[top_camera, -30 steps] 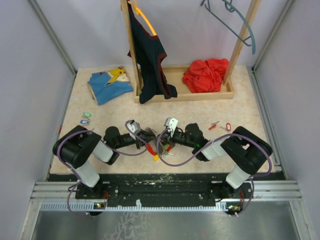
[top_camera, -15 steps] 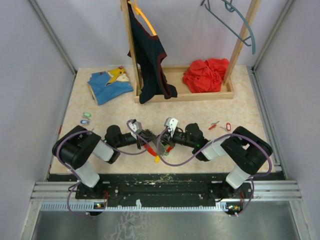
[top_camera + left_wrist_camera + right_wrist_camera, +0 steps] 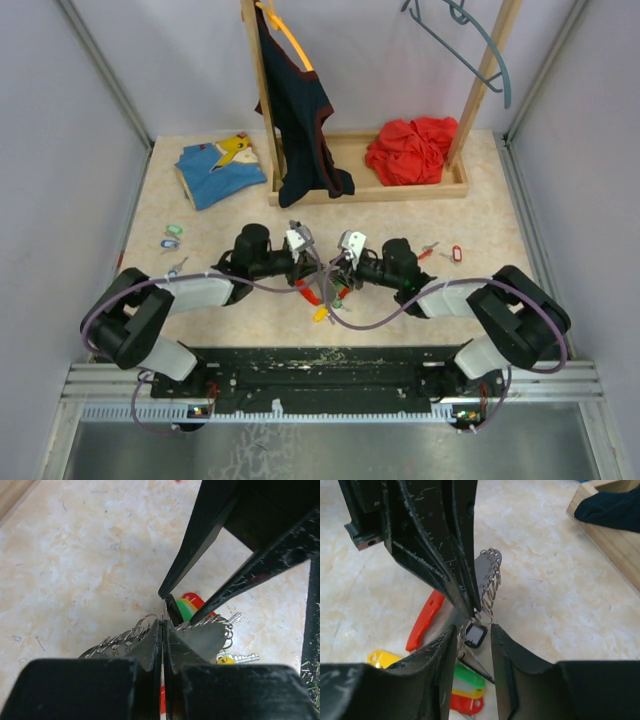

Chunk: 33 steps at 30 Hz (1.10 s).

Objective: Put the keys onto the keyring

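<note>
- Small silver keys with yellow, green and red plastic tags (image 3: 467,676) lie bunched under the grippers, seemingly already threaded.
- The left gripper (image 3: 163,626) is clamped on the silver coiled-wire keyring (image 3: 490,587). The right gripper (image 3: 472,632) stands narrowly parted around it.
- Loose green- and blue-tagged keys (image 3: 171,237) farther left and red-tagged keys (image 3: 428,250) farther right are not yet threaded.

no legible text, no readable labels, brands, numbers or signs

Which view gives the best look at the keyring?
Right wrist. The keyring sits mid-frame, its wire loops distinct against the table, pinched by the left pincer. Left wrist shows only loops poking out either side of its own shut fingers. From the top it is too small to make out.
</note>
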Motion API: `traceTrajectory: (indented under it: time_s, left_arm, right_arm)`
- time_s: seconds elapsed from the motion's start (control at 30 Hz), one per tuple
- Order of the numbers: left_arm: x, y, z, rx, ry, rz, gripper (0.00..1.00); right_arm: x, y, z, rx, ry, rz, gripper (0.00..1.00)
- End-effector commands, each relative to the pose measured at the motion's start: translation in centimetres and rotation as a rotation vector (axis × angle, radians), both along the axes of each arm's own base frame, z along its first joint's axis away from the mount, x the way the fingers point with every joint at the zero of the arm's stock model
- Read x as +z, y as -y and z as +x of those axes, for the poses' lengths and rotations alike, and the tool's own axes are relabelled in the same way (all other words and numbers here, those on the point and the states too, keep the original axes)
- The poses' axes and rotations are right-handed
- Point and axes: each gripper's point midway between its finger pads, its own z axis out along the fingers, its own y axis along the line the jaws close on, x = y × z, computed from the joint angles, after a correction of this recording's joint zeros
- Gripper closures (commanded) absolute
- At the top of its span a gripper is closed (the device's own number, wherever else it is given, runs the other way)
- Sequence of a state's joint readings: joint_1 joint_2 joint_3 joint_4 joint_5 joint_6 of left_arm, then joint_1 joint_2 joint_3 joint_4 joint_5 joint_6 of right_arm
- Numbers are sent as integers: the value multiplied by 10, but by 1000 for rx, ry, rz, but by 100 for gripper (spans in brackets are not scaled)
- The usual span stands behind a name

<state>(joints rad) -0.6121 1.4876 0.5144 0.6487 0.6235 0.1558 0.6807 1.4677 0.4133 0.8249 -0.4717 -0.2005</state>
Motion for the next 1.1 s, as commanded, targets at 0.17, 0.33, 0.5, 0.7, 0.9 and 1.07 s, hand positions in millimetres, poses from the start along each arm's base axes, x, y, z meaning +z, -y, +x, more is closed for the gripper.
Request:
traceTrajectory:
  time_s: [0.17,0.33,0.5,0.7,0.9,1.07]
  left_arm:
    - [-23,-10,-2,136,-179,285,100]
    - [-13,-8,-12,127,-240,338,100]
    - [3,-11,-17,108,-233,351,100]
    - [17,-12,-21,71,-200,351,100]
    - [24,-10,-24,33,-188,356,100]
    - [26,-8,-26,11,-184,350,100]
  right_arm:
    - [15,-1,-7,111,2,-7,60]
    - [18,1,-7,135,78,-19,57]
    - [23,1,-8,195,100,23,56]
    - [30,-5,-18,314,148,80,58]
    - [26,-12,-14,356,140,76,63]
    - [23,-18,-15,395,127,93,67]
